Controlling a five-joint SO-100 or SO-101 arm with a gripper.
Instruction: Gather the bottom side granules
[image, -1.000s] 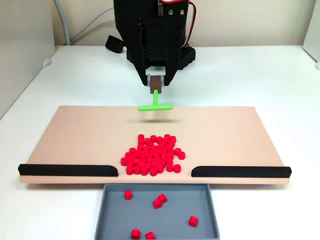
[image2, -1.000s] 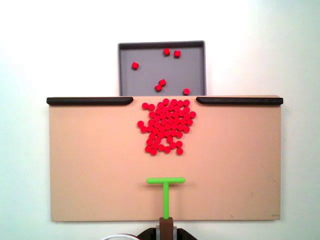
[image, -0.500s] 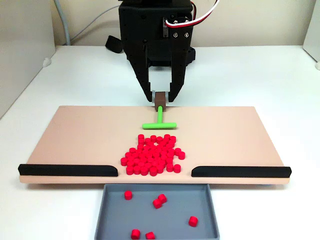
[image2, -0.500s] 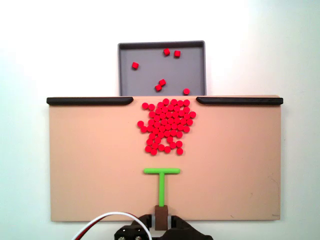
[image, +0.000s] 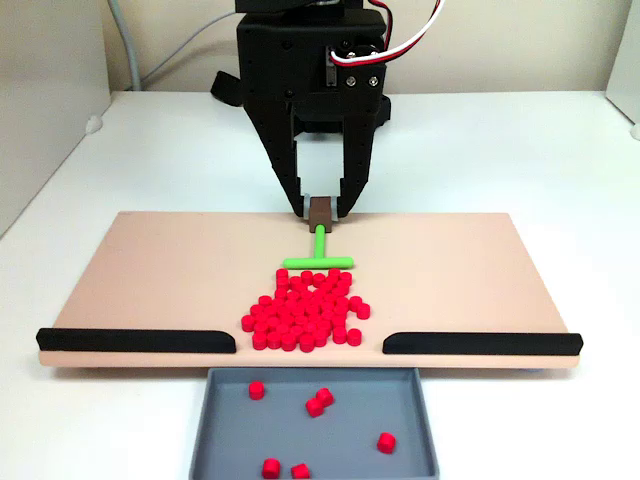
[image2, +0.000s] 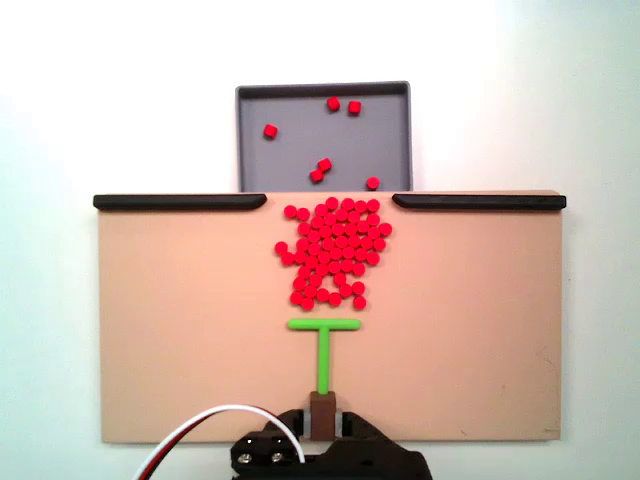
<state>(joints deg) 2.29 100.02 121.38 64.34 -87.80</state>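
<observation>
My gripper (image: 320, 208) is squeezed tight on the brown end of the green T-shaped tool (image2: 324, 343). I have slid the tool forward. Its bar now sits just behind the red granules (image2: 334, 250), which lie straight ahead, so I think pushing comes next.

Black arm reaches forward and down toward the camera in a fixed view, wrist pitched so both fingers point down. End effector (image: 320, 210) jaws closed on the brown block of a green T-tool (image: 318, 252), clamped from both sides. Red/white servo wires loop off the wrist's left side. In the other fixed view the end effector (image2: 322, 425) enters from the bottom edge.
</observation>
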